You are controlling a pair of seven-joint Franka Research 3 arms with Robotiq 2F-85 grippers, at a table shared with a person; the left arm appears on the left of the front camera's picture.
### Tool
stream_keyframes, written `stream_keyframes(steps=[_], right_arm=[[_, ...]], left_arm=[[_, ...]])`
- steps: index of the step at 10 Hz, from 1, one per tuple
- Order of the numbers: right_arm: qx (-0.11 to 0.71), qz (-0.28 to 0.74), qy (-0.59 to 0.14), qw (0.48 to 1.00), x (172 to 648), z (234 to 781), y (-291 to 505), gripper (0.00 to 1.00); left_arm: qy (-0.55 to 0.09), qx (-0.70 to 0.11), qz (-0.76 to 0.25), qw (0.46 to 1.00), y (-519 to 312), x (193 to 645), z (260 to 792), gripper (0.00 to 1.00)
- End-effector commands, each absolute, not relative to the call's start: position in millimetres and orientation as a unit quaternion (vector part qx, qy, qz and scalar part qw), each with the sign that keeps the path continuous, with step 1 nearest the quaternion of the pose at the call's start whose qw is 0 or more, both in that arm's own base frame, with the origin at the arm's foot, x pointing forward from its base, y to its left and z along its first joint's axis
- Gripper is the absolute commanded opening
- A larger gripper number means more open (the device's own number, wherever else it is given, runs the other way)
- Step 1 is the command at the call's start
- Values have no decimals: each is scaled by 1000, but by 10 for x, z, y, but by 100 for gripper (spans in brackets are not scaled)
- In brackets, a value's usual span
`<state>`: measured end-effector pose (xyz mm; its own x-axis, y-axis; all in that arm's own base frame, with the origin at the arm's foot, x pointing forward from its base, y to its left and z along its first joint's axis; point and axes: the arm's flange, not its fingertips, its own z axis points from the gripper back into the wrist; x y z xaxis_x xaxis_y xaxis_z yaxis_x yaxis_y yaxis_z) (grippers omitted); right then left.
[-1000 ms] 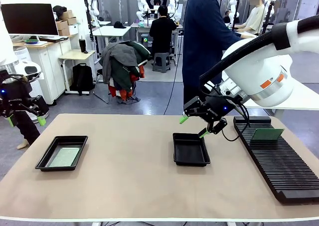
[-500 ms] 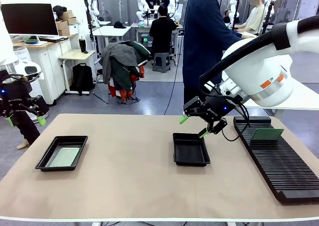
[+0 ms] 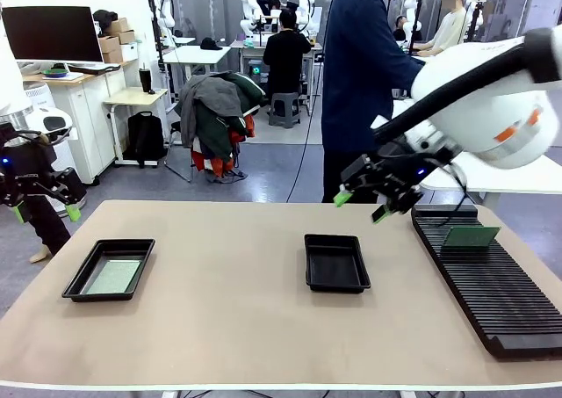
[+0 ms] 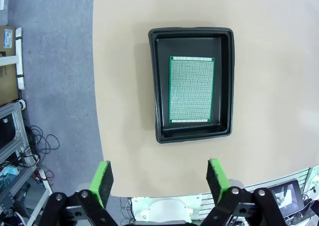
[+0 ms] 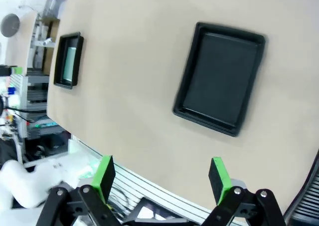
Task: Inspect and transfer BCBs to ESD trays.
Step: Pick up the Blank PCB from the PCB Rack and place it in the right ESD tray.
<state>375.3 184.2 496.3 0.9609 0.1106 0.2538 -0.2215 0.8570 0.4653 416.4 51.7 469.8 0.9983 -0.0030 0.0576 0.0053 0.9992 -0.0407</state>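
At the table (image 3: 219,301), left claw (image 4: 159,166) and right claw (image 3: 361,206) both spread wide, empty.

On the flat tan counter (image 3: 219,328), a shallow black plastic tray (image 3: 79,273) lies at the left of the frame, with a thin green rectangular circuit board (image 3: 114,276) flat inside it. A second shallow black plastic tray (image 3: 336,263) lies right of centre, well apart from the first. A long black ribbed rack (image 3: 500,301) runs along the right edge, and another green circuit board (image 3: 470,236) stands at its far end.
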Motion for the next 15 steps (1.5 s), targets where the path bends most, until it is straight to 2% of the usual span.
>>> stream_keyframes(steps=[1,4,7,13,15], right_arm=[[209,154,-140,956,3551,5390,1446,100],[115,298,-186,929,3392,6075,701,100],[47,457,-194,867,3249,6640,-47,100],[-10,665,-171,727,3108,7172,-868,100],[-25,689,-152,708,3122,7227,-970,100]], left_arm=[[-33,-25,-2,999,513,4166,4681,100],[-33,-25,-2,999,513,4166,4681,100],[-33,-25,-2,999,513,4166,4681,100],[-33,-25,-2,999,513,4166,4681,100],[-33,-25,-2,999,513,4166,4681,100]])
